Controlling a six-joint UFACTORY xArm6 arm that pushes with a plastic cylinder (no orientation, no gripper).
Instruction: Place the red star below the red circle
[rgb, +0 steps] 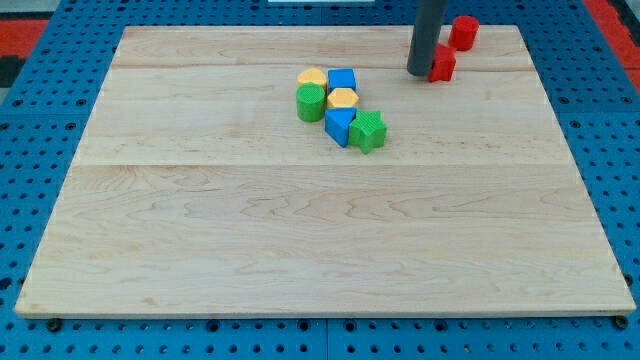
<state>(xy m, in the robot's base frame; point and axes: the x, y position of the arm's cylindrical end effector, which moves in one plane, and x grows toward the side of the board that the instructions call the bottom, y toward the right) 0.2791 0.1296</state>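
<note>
The red circle (464, 31) stands near the board's top right corner. The red star (443, 64) lies just below and a little to the left of it, apart from it. My tip (419, 72) rests on the board touching the star's left side; the dark rod rises out of the view's top and hides part of the star.
A cluster sits left of my tip near the board's top centre: a yellow block (312, 77), a blue cube (343, 79), a green cylinder (311, 102), a yellow hexagon (343, 98), a blue triangle (339, 125), a green star (368, 131). The wooden board (300, 230) lies on a blue pegboard.
</note>
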